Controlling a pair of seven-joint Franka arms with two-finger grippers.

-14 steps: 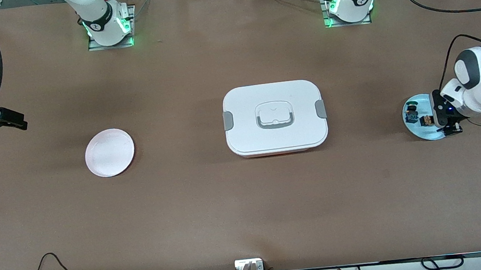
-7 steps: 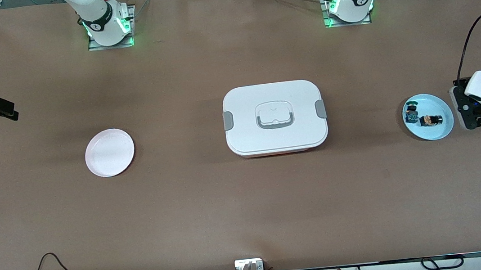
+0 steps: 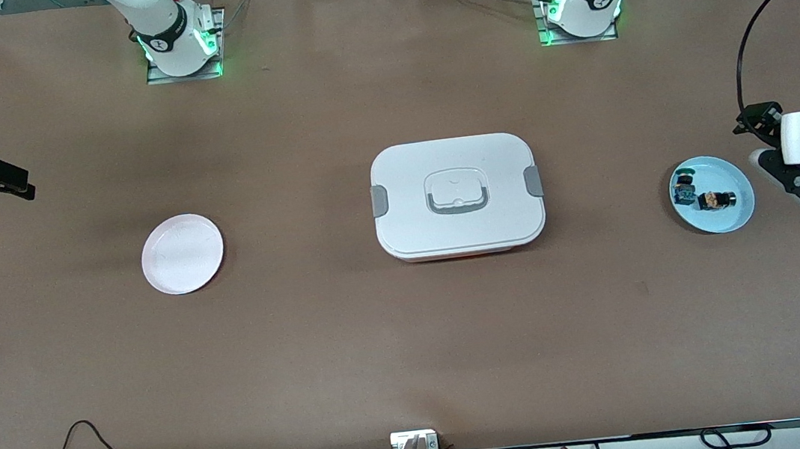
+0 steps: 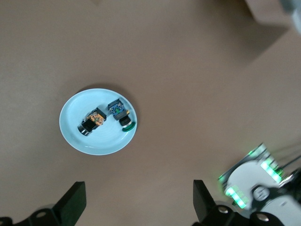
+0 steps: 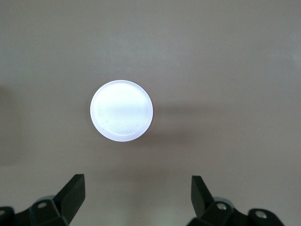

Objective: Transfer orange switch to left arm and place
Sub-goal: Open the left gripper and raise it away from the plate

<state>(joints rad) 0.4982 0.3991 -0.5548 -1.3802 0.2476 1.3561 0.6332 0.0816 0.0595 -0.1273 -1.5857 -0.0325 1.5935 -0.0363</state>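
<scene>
The orange switch (image 3: pixel 714 201) lies on its side on a light blue plate (image 3: pixel 736 213) near the left arm's end of the table, beside a green-and-blue switch (image 3: pixel 683 188). The left wrist view shows the orange switch (image 4: pixel 92 121) on the plate (image 4: pixel 74 137). My left gripper (image 3: pixel 778 159) is open and empty, in the air just past the plate's edge toward the table's end. My right gripper (image 3: pixel 18 188) is open and empty, in the air at the right arm's end of the table. The white box (image 3: pixel 457 195) stands closed mid-table.
An empty pale pink plate (image 3: pixel 182 253) lies between the box and the right arm's end; it also shows in the right wrist view (image 5: pixel 121 110). The arm bases (image 3: pixel 577 8) stand along the table's edge farthest from the front camera. Cables hang at both ends.
My left gripper has drawn back from over the blue plate toward the table's end and turned, so both switches now show. My right gripper shifted slightly.
</scene>
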